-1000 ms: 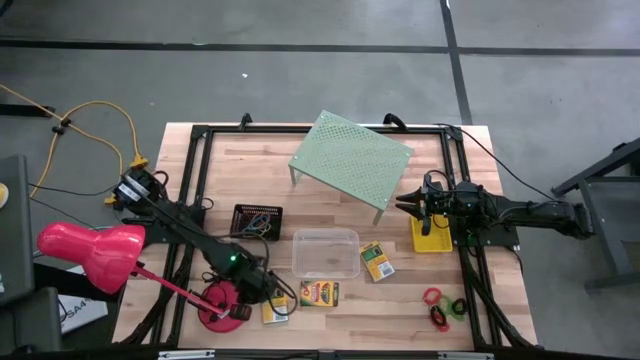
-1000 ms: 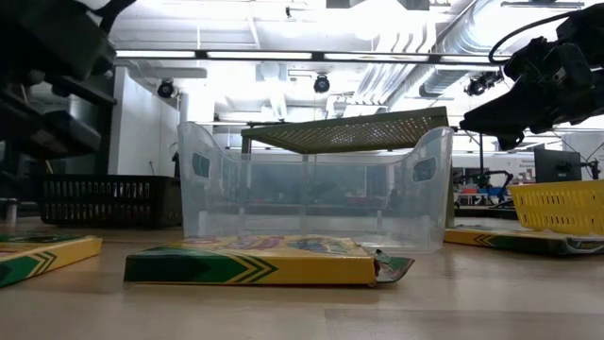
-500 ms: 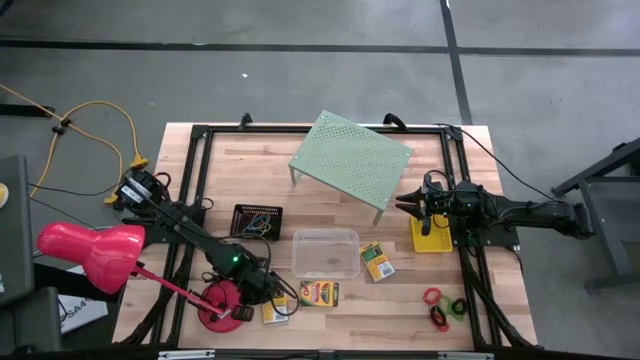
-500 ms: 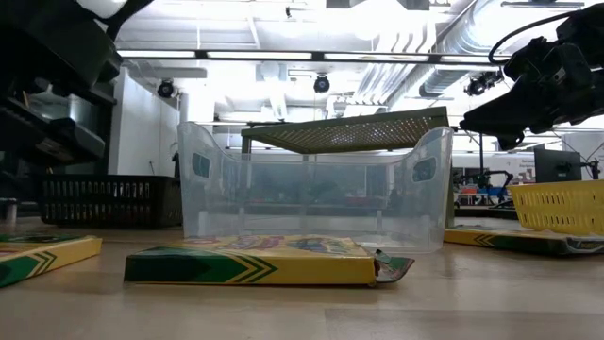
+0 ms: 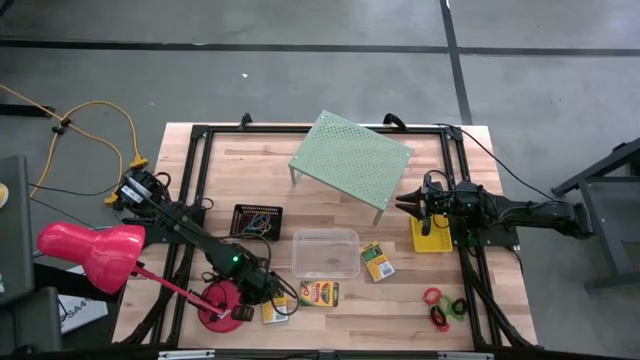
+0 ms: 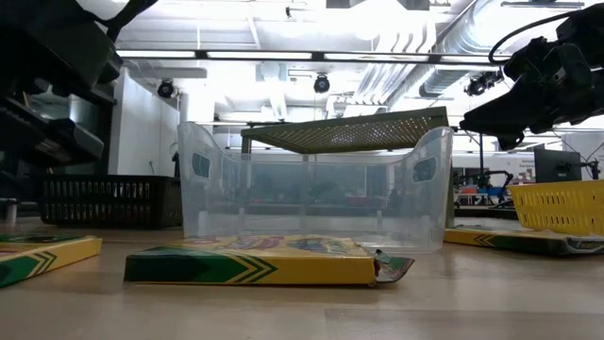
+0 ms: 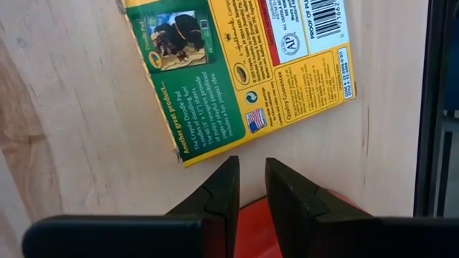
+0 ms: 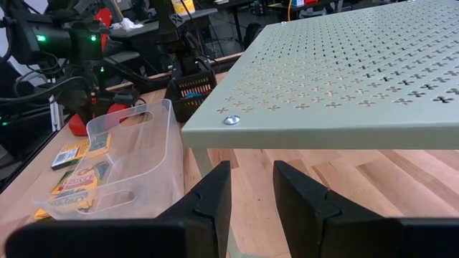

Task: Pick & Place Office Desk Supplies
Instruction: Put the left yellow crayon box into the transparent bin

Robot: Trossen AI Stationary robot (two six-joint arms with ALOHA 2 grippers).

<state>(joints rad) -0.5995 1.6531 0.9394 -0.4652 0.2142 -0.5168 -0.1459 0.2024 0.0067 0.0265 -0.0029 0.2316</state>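
Beside the card box's [image 7: 240, 68] corner, left gripper [image 7: 251, 179] hovers, jaws slightly parted.

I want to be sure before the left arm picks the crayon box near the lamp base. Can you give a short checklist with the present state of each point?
1. Left gripper empty, fingers a little apart with nothing between: ok.
2. Gripper over the crayon box: not ok, it sits past the box's edge.
3. Gap wide enough for the box: not ok, it looks too narrow.
4. Box lying flat on the table: ok.
5. Red lamp base close to the gripper: cannot tell if it will interfere.
6. Right gripper waits far off by the yellow basket: ok.
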